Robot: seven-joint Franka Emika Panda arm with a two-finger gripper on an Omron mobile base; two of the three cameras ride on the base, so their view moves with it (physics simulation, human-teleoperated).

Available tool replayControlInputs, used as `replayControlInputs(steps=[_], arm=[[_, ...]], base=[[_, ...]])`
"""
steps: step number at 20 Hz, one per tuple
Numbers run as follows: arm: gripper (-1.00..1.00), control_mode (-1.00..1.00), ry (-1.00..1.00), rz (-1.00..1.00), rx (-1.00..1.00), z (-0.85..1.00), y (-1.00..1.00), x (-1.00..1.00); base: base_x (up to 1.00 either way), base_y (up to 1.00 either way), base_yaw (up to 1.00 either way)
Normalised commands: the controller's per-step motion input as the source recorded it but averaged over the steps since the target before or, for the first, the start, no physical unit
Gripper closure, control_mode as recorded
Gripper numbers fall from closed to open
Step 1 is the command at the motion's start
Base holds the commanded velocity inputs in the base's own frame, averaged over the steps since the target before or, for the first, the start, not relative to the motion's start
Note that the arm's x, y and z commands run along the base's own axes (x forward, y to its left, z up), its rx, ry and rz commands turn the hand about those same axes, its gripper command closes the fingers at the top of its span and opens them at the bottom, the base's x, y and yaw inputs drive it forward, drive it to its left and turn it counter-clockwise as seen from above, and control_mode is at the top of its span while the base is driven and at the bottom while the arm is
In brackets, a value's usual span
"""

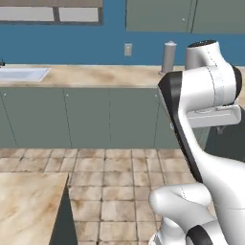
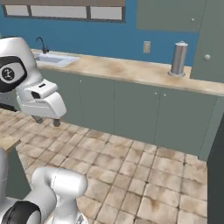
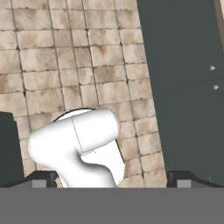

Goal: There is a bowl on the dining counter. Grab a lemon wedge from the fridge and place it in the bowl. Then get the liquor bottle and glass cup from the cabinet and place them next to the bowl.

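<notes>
Pincer (image 3: pixel 111 179) open over floor, dining counter (image 1: pixel 28 206) apart

The dining counter (image 1: pixel 28 206) is cut off by the left and bottom edges of the left base view, so just one corner of its beige marbled top shows. In the right base view just a sliver of that top (image 2: pixel 6 141) shows behind the arm. The sink (image 1: pixel 21 74) runs off the left edge. The wall cabinet (image 1: pixel 184 15) is cropped by the top edge, its doors visible at their lower parts alone. The arm covers part of the base cabinets (image 1: pixel 86 117) and the foot of the grey cylinder (image 1: pixel 168 57). In the hand view, the gripper (image 3: pixel 112 179) fingertips barely rise above the bottom, set wide apart.
</notes>
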Motion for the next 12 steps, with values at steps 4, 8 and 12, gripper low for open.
replayControlInputs(steps=[4, 8, 12], arm=[[-1.00, 1.00, 0.00, 0.00, 0.00, 0.00, 0.00, 0.00], [-1.00, 1.00, 0.00, 0.00, 0.00, 0.00, 0.00, 0.00], [-1.00, 1.00, 0.00, 0.00, 0.00, 0.00, 0.00, 0.00]], base=[[1.00, -0.45, -0.08], [1.00, -0.41, -0.14], [1.00, -0.39, -0.21]])
